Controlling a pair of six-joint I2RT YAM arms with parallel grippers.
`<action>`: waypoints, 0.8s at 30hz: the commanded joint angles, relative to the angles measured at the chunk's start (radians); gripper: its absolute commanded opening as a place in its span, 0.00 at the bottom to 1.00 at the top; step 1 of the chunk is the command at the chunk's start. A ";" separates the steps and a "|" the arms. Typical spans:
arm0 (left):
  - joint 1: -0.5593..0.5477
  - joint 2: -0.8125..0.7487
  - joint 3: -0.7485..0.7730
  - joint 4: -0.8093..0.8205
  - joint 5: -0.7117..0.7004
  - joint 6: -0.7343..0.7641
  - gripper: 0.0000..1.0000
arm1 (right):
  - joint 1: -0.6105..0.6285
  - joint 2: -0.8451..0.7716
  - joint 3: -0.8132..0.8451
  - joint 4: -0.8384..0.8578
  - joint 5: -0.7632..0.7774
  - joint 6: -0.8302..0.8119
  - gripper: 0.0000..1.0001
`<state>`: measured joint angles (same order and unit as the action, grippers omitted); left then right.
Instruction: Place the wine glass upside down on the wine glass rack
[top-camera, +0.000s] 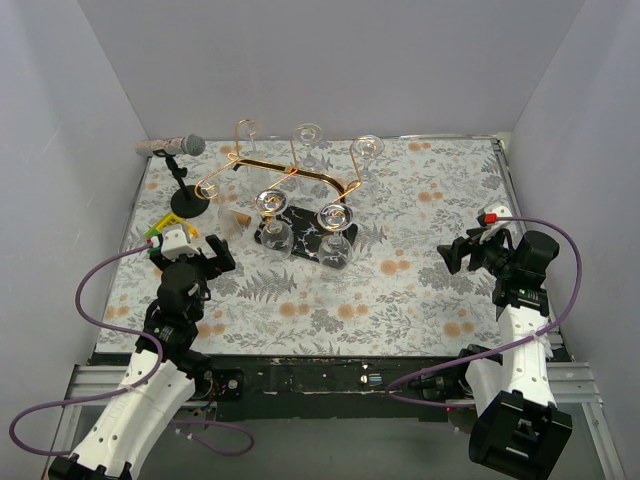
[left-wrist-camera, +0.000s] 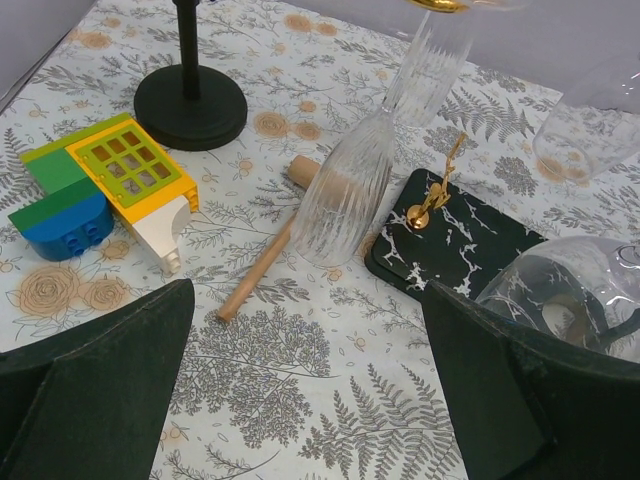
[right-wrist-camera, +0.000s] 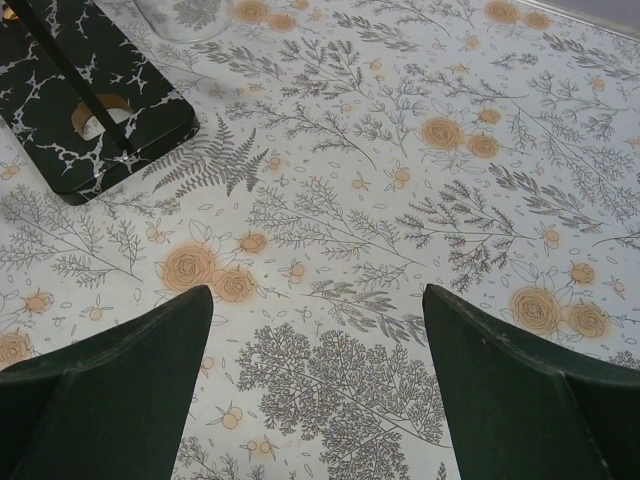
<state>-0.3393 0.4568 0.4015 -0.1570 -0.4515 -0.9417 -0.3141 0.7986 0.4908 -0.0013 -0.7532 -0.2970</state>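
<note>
We begin with the left gripper (left-wrist-camera: 306, 335): its dark jaws fill the bottom corners of the left wrist view, spread wide with only flowered worktop (left-wrist-camera: 300, 400) between them. The right gripper (right-wrist-camera: 315, 330) is likewise wide apart and holds nothing. It hovers over bare cloth at the right of the top view, near the right wall (top-camera: 590, 130) and well apart from everything else. The stretch between it and the wine glass rack (top-camera: 290, 170) is the broadest open ground we see.

The rack sits upper centre in the top view, gold wire rising from its black, white-veined base (left-wrist-camera: 455, 245). One wine glass (top-camera: 275, 236) hangs upside down at the front left and a second wine glass (top-camera: 336, 247) at the front right, both bowls low over the base's near edge. A ribbed flute (left-wrist-camera: 345, 190) hangs mouth-down from the wire's left end, its rim just beside the base's corner; whether it touches the worktop we cannot tell.

Things crowd closer around the left gripper. A wooden stick (left-wrist-camera: 258, 270) lies on the cloth, partly behind the flute. A toy brick build (left-wrist-camera: 120, 180) in green, yellow, blue and white lies at the left of that wrist view, and the black microphone stand (left-wrist-camera: 190, 100) rises beyond it, near the left wall (top-camera: 60, 150).
</note>
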 joint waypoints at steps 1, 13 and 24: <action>0.006 0.000 0.020 -0.004 0.014 0.012 0.98 | -0.006 -0.004 0.008 0.003 -0.011 -0.019 0.94; 0.006 -0.015 0.025 -0.010 0.025 0.012 0.98 | -0.006 -0.032 -0.012 0.060 0.138 0.159 0.94; 0.006 -0.017 0.030 -0.016 0.028 0.009 0.98 | -0.006 -0.036 -0.023 0.081 0.152 0.199 0.96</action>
<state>-0.3393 0.4477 0.4015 -0.1612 -0.4294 -0.9386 -0.3145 0.7723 0.4763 0.0292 -0.6075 -0.1211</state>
